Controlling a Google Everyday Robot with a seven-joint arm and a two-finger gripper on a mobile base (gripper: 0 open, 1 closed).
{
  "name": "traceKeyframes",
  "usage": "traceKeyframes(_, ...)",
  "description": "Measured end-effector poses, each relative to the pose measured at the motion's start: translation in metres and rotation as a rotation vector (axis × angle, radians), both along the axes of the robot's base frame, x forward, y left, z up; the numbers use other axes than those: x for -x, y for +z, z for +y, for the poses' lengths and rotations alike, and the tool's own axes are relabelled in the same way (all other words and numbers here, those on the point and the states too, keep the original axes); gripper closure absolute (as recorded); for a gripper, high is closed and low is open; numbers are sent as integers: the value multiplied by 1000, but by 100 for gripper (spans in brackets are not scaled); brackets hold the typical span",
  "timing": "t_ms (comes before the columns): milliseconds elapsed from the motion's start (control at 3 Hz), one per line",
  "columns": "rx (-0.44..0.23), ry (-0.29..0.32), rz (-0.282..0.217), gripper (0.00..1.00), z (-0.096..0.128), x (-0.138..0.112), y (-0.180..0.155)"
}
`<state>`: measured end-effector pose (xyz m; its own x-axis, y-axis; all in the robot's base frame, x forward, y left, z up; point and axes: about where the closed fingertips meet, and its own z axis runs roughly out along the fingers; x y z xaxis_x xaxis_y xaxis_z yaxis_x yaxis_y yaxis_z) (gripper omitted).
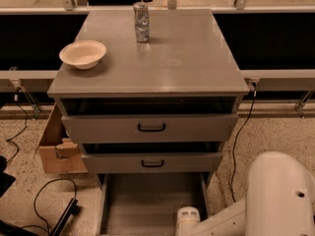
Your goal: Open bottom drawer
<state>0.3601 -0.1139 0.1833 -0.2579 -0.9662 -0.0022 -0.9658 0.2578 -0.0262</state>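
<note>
- The bottom drawer is shown drawn well out beneath the cabinet.
- The gripper is carried below the frame by the arm, presumably for pulling; the jaws' state cannot be told.

The plain grey bottom drawer runs off the lower edge, its front and handle unseen. The claw of the white robot arm lies below that edge too.
</note>
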Motion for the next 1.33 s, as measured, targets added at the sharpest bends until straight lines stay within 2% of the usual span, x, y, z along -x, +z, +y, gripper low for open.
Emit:
traceKeyframes(333, 0, 0, 0, 13, 0, 0, 0)
traceKeyframes(667, 0, 0, 2, 0, 0, 1, -1)
traceKeyframes(1000, 0, 0, 2, 0, 0, 1, -1)
traceKeyframes(1333, 24, 19, -33, 0, 3, -1, 24)
